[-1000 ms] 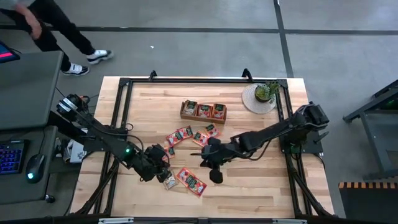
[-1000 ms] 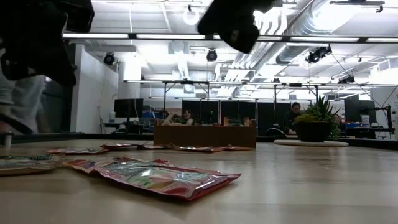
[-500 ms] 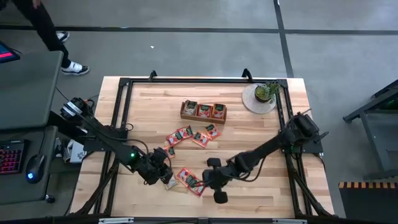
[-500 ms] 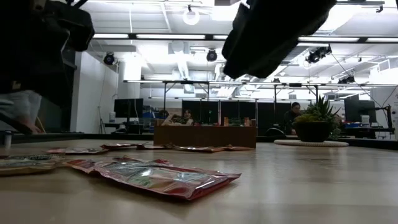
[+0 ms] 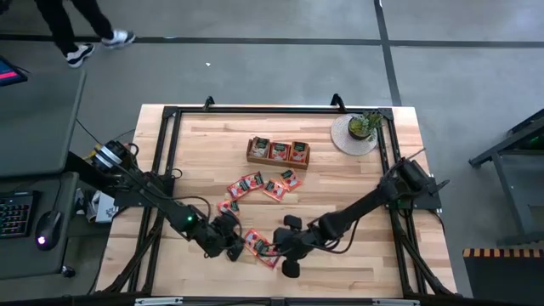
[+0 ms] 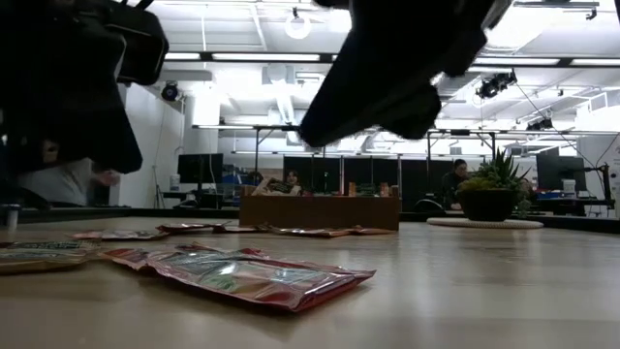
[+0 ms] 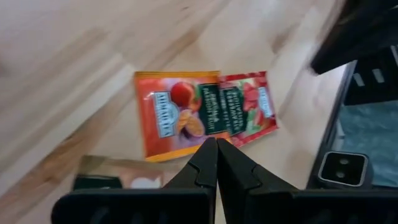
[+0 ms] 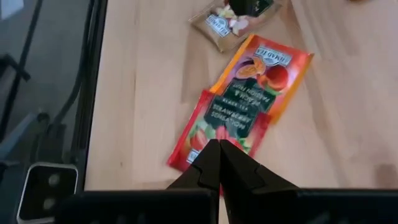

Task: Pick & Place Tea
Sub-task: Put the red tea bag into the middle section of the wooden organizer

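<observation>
Plank table strewn with tea sachets, both grippers' jaws clenched empty, grey concrete floor around.

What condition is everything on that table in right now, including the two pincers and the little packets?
Left pincer: shut, empty, above the near packets.
Right pincer: shut, empty, over the same packets.
Orange sachet: flat on the table, partly overlapped by the red one.
Red sachet: flat, loose.
Wooden tray: sachets in all three compartments.
Potted plant: upright on its round mat.
</observation>
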`<act>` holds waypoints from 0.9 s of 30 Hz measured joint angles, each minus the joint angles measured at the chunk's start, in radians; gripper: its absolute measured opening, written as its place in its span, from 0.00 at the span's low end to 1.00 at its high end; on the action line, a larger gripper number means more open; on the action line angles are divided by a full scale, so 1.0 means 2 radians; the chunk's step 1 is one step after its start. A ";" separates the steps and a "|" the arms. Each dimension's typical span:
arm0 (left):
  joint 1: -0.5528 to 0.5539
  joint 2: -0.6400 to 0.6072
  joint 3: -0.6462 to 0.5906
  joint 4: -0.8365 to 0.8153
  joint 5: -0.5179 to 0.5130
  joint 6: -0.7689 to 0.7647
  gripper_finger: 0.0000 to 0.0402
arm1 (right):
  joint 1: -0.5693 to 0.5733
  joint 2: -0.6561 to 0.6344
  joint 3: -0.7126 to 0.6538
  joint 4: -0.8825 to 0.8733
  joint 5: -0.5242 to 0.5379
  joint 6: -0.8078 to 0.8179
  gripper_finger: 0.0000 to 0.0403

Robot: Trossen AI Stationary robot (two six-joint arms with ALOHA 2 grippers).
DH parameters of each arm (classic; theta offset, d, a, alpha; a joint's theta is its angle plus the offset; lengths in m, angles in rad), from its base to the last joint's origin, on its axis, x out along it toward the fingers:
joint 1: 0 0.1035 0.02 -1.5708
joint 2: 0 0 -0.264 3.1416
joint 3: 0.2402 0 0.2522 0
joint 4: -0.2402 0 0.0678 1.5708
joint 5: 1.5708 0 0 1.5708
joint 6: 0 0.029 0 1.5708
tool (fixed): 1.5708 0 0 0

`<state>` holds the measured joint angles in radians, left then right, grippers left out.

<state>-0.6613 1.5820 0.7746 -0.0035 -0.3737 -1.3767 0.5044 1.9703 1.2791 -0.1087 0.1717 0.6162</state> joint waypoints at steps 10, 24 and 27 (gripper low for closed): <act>0.000 0.003 0.000 0.039 0.023 0.024 0.00 | 0.005 0.027 0.000 0.018 0.003 0.038 0.00; 0.000 0.003 0.000 0.047 0.037 0.044 0.00 | 0.017 0.076 0.000 0.060 -0.006 0.068 0.00; 0.000 0.003 0.000 0.061 0.042 0.044 0.00 | 0.017 0.083 0.001 0.062 -0.010 0.072 0.00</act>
<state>-0.6613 1.5887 0.7753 0.1177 -0.2902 -1.2890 0.5385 2.1361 1.2802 0.0153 0.1512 0.7595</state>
